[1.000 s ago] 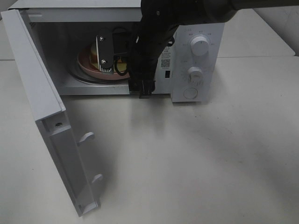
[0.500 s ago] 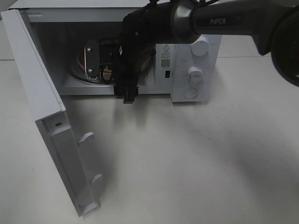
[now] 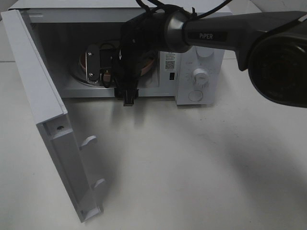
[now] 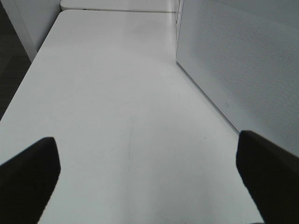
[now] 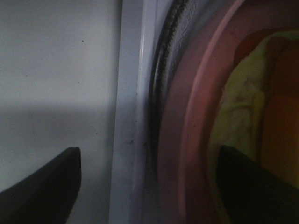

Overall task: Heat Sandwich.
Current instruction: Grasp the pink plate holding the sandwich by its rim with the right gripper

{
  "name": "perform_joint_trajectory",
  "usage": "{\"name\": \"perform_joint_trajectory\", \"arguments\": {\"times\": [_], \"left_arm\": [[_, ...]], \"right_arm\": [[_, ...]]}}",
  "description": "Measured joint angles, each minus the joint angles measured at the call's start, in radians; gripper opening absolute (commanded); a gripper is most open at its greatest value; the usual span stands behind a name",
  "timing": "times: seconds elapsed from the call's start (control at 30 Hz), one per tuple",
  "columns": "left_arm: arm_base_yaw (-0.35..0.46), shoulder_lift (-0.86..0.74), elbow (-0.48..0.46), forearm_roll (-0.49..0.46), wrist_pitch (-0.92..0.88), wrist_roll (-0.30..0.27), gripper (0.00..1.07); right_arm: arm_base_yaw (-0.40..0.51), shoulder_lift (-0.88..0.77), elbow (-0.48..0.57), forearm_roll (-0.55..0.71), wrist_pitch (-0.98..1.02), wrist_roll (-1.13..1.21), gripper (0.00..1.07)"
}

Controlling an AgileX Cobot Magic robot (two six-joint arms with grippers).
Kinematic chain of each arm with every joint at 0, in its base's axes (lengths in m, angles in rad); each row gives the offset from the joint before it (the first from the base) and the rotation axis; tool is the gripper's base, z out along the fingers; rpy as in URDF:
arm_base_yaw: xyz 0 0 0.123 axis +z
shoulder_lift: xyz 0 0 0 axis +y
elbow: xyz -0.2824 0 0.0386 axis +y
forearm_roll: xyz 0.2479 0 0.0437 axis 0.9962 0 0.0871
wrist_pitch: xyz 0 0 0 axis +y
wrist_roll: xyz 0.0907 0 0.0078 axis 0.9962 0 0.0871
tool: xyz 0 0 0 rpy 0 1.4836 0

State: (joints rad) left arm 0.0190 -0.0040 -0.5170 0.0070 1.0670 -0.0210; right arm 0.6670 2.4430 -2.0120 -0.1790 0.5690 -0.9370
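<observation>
The microwave (image 3: 201, 57) stands on the white table (image 3: 201, 158) with its door (image 3: 48, 120) swung fully open. Inside, the pink plate (image 5: 187, 116) rests on the glass turntable (image 5: 161, 93), and the sandwich (image 5: 243, 107) lies on that plate (only a yellow-green edge of the filling and a patch of tan show at the wrist; the overhead view hides most of it behind the arm).

The right gripper (image 3: 103, 67) is at the mouth of the cavity. Its fingers stand apart, one over the sill and table side, the other over the plate, and nothing is held between them. The left gripper (image 4: 149, 182) hangs wide apart over bare table beside the microwave's perforated side wall (image 4: 243, 70), holding nothing.

Judgement: the sandwich appears placed; closing the door and setting the knobs (image 3: 200, 75) remain.

Risks from here:
- The finger over the plate could catch the rim on the way out and drag the plate off centre or tip the sandwich.
- The arm fills the doorway; any swing of the door before it is out would strike it.
- A plate left overhanging the turntable could foul the door or stall rotation.
</observation>
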Motion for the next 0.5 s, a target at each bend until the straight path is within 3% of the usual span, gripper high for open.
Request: {"name": "perform_joint_trajectory", "arguments": {"times": [0.13, 0.27, 0.37, 0.4, 0.5], "left_arm": [[0.000, 0.000, 0.000, 0.000, 0.000, 0.000, 0.98], [0.000, 0.000, 0.000, 0.000, 0.000, 0.000, 0.98], [0.000, 0.000, 0.000, 0.000, 0.000, 0.000, 0.98], [0.000, 0.000, 0.000, 0.000, 0.000, 0.000, 0.98], [0.000, 0.000, 0.000, 0.000, 0.000, 0.000, 0.98]], "right_arm": [[-0.002, 0.007, 0.001, 0.000, 0.007, 0.017, 0.75], [-0.003, 0.013, 0.001, 0.000, 0.012, 0.046, 0.66], [-0.003, 0.013, -0.002, -0.003, 0.010, 0.056, 0.33], [-0.003, 0.012, -0.006, -0.008, 0.004, 0.058, 0.08], [-0.003, 0.007, -0.008, -0.009, 0.010, 0.058, 0.00]]}}
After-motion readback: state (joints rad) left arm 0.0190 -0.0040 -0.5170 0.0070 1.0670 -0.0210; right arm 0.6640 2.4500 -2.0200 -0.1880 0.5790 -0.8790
